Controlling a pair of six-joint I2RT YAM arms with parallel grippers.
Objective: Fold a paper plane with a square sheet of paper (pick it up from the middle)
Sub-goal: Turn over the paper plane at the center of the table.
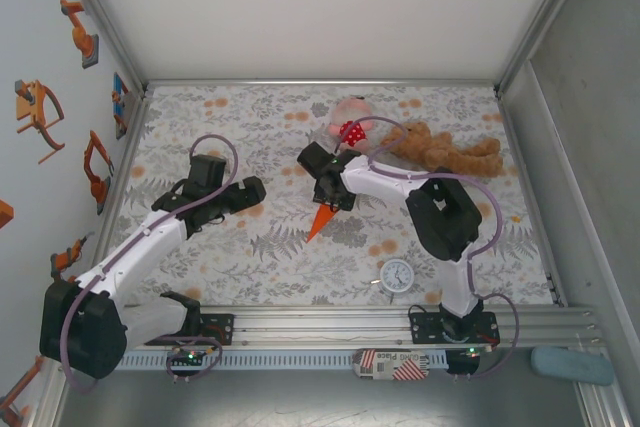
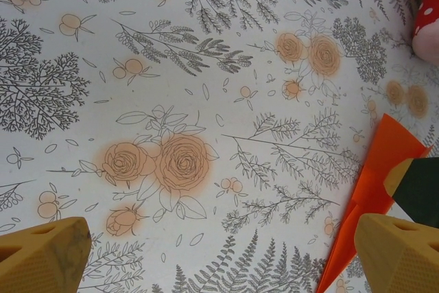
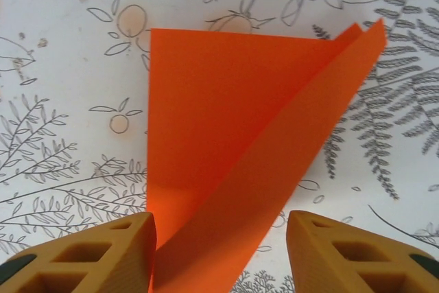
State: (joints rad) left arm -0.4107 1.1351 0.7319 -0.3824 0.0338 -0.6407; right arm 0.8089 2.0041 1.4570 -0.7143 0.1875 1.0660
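Observation:
The orange sheet of paper point(image 1: 322, 219) lies on the flowered tablecloth near the middle, folded into a narrow pointed wedge whose tip points toward the near edge. In the right wrist view the paper point(image 3: 233, 142) shows two overlapping layers, the upper flap slightly raised. My right gripper point(image 3: 219, 238) hovers over its wide end, open, with the paper against the left finger and a gap to the right finger. My left gripper point(image 1: 252, 191) stands wide open over bare cloth to the left of the paper point(image 2: 374, 190), and the gripper point(image 2: 223, 248) holds nothing.
A pink plush toy with red-and-white spots point(image 1: 348, 129) and a brown teddy bear point(image 1: 450, 152) lie at the back, just behind the right gripper point(image 1: 330, 192). A small round clock point(image 1: 397, 275) sits near the front rail point(image 1: 330, 325). Enclosure walls border the table.

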